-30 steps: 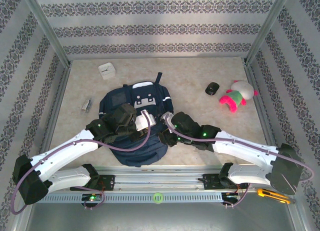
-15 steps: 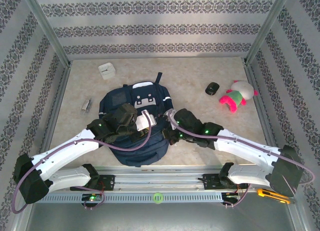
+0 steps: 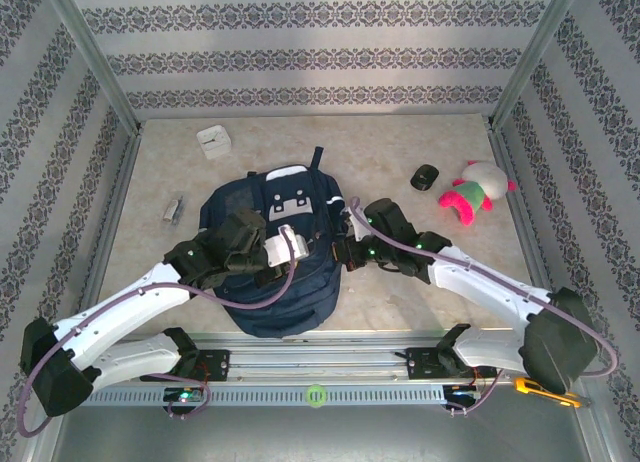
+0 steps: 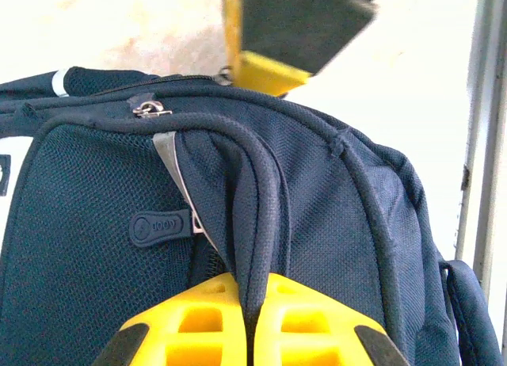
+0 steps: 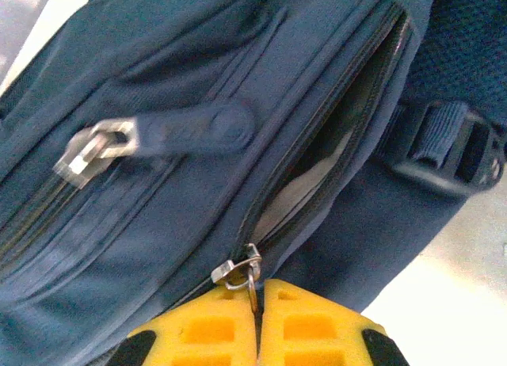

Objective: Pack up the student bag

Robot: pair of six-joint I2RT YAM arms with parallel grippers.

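Observation:
The student bag (image 3: 285, 302), navy blue with a grey-white patch near its top, lies flat in the middle of the table. My left gripper (image 3: 295, 247) rests on the bag's middle. In the left wrist view this gripper (image 4: 253, 303) is shut on a raised fold of the bag's fabric (image 4: 257, 200). At the bag's right side, my right gripper (image 3: 342, 252) pinches a metal zipper pull (image 5: 238, 269), with its yellow fingers (image 5: 257, 306) shut on the ring. Above that pull the zipper gapes open (image 5: 317, 168) and pale lining shows inside.
A white box (image 3: 213, 141) sits at the far left and a small grey item (image 3: 172, 210) left of the bag. A black object (image 3: 424, 177) and a pink, white and green plush toy (image 3: 472, 194) lie at the right. An orange cutter (image 3: 545, 390) lies by the front rail.
My right gripper has shut on the zipper pull and drawn away to the right and farther back. The bag's right side has followed and its shape has stretched. The left gripper has kept its hold.

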